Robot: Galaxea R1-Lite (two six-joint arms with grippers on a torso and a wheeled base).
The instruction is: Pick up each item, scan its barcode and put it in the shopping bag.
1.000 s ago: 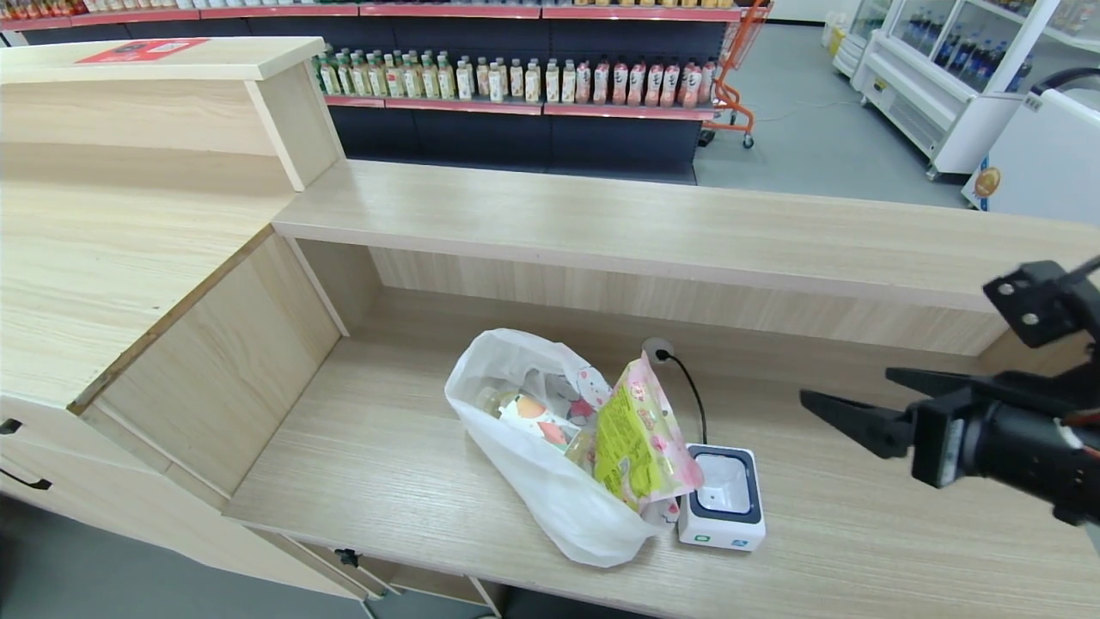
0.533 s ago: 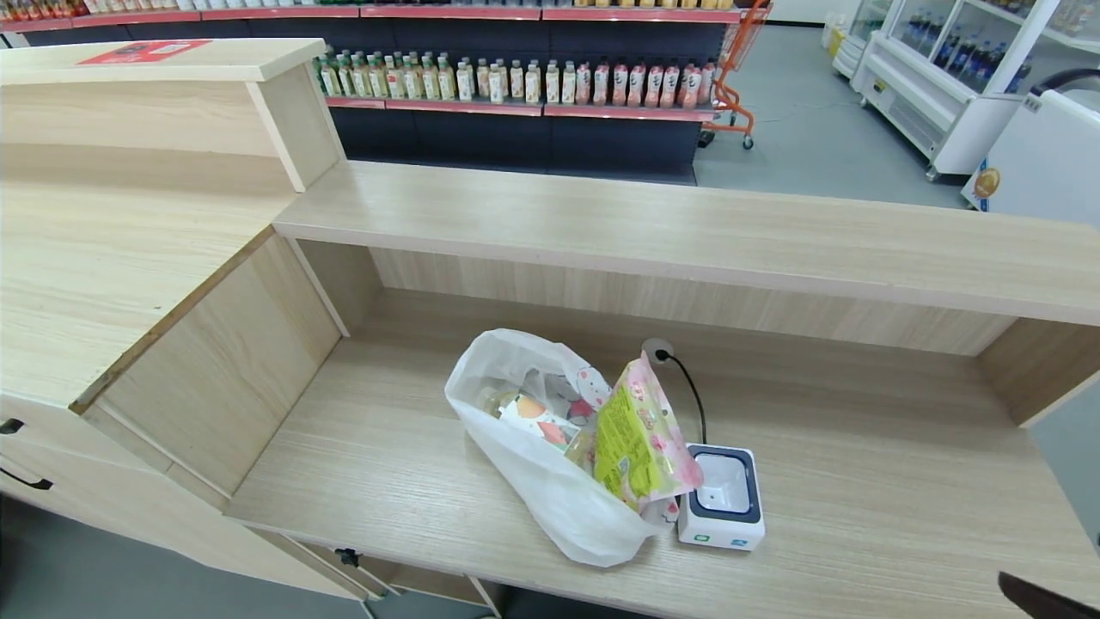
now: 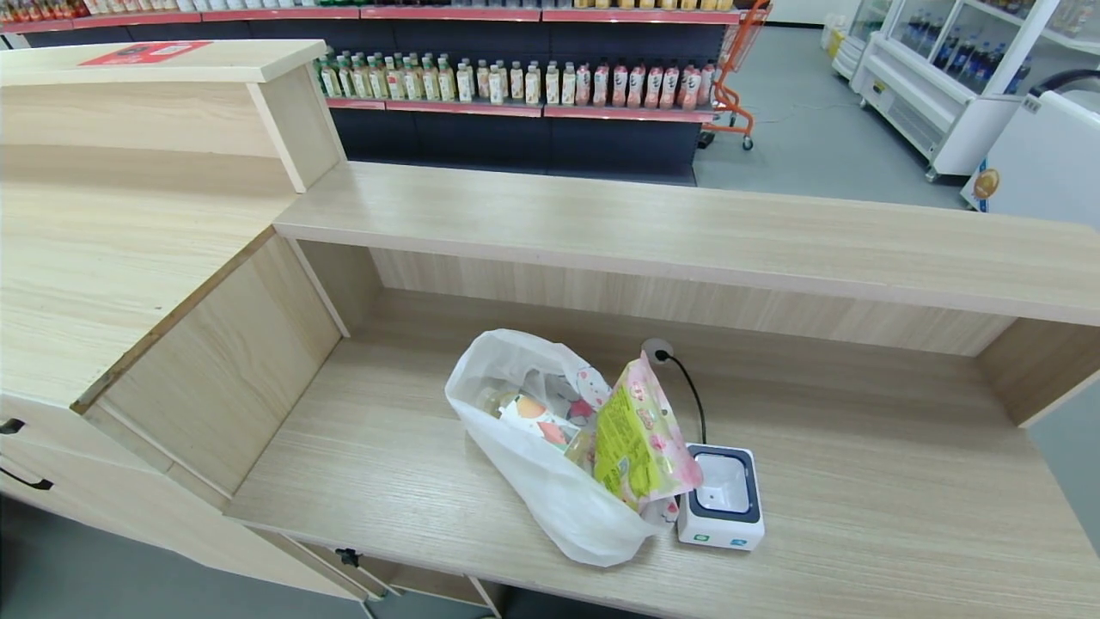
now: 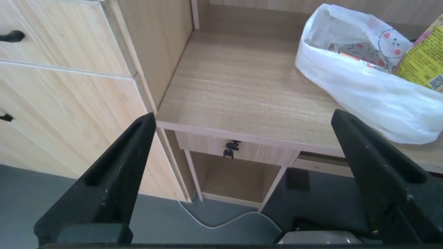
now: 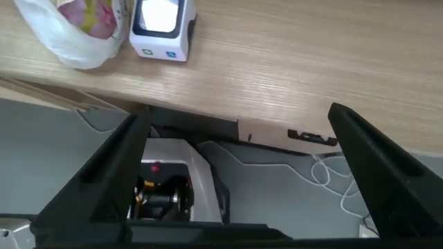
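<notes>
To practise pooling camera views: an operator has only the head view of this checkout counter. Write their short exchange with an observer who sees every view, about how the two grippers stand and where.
Operator: How does the left gripper stand?
Observer: The left gripper is open and holds nothing. It sits in front of the light wooden counter, to the left of the white plastic shopping bag.
Operator: And the right gripper?
Observer: The right gripper is open and empty too. It is out in front of the counter's front edge, to the right of the white box-shaped barcode scanner.
</notes>
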